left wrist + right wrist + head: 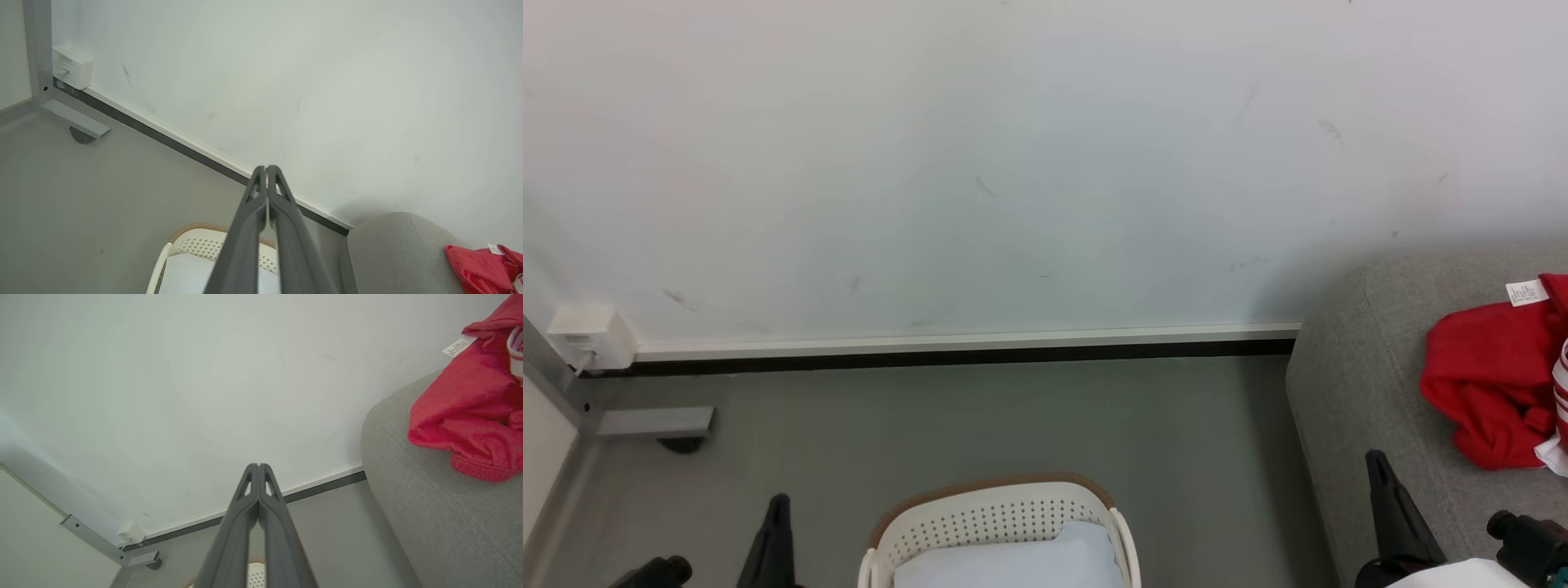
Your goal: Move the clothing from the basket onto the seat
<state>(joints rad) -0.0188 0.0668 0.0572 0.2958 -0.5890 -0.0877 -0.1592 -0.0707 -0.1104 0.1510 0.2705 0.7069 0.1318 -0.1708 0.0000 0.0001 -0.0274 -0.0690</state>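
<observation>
Bright red soft fabric clothing [1490,384] with white striped trim and a small white tag lies heaped on the light grey woven sofa seat [1356,392], well right of the white perforated plastic basket [996,510] with its tan rim. Inside the basket lies a pale bluish-white pad [1013,563]. The left fingers [253,212], just left of the basket, are pressed together and empty. The right fingers [247,510], right of the basket, are likewise.
</observation>
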